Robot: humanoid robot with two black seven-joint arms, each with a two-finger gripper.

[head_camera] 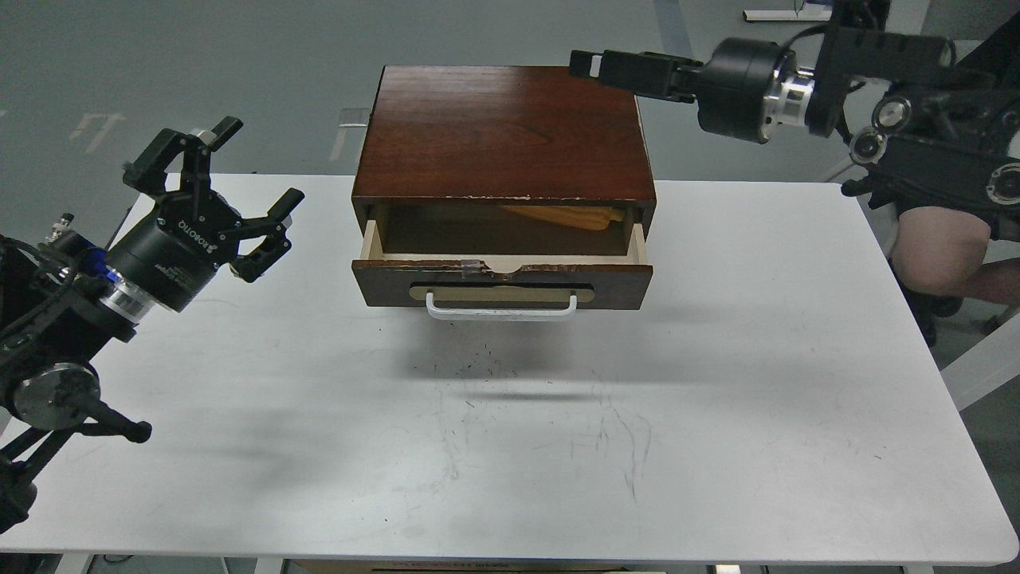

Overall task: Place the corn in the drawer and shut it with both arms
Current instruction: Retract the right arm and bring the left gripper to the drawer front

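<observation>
The drawer [502, 285] of the dark wooden cabinet [502, 131] stands pulled out, its white bar handle [500, 307] facing me. The yellow corn [562, 216] lies inside at the back right, in shadow and partly hidden under the cabinet top. My left gripper [255, 163] is open and empty, above the table to the left of the drawer. My right gripper [586, 61] hovers above the cabinet's back right corner and points left. It is seen edge-on, so its fingers cannot be told apart, and nothing shows in it.
The cabinet stands at the back middle of the white table [510, 446]. A person's leg [940, 255] shows past the table's right edge. The grey floor lies behind the table.
</observation>
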